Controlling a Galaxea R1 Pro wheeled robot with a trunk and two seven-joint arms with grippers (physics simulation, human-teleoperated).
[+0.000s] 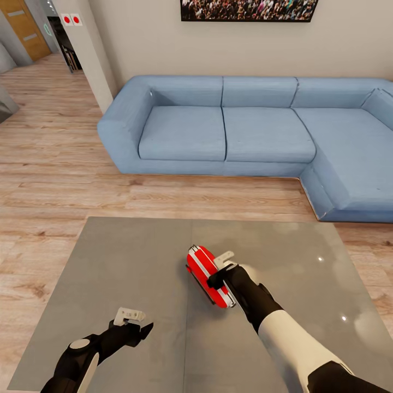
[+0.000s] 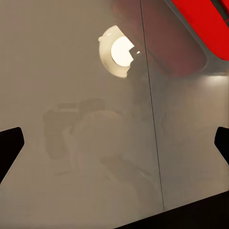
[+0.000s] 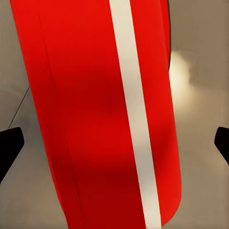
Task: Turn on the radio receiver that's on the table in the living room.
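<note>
Nearest the head camera: both arms over the glossy grey table [image 1: 125,262]. Right gripper [image 1: 221,271] at the right side of the red radio [image 1: 206,274], the white piece mounted on it showing to the right of the radio, the dark wrist just behind it; whether touching, cannot tell. Through the right wrist camera: radio [image 3: 90,114] close up between the two dark fingertips [image 3: 9,143] at the frame's edges, white band down its red body, fingertips spread wide and clear of it. Radio near the middle of the tabletop, standing on edge with its length running away from the robot.

Left gripper [image 1: 136,323] low over the near left part of the table, well apart from the radio, fingers parted. Through the left wrist camera: fingertips [image 2: 10,143] wide at the frame's edges, bare tabletop [image 2: 71,71] between them, a corner of the radio [image 2: 200,19] beyond, a lamp's bright reflection on the gloss.

Beyond the table: light wood floor [image 1: 49,164], then a light blue L-shaped sofa [image 1: 245,131] against a beige wall [image 1: 142,38], with a framed crowd photo [image 1: 248,9] above it.
</note>
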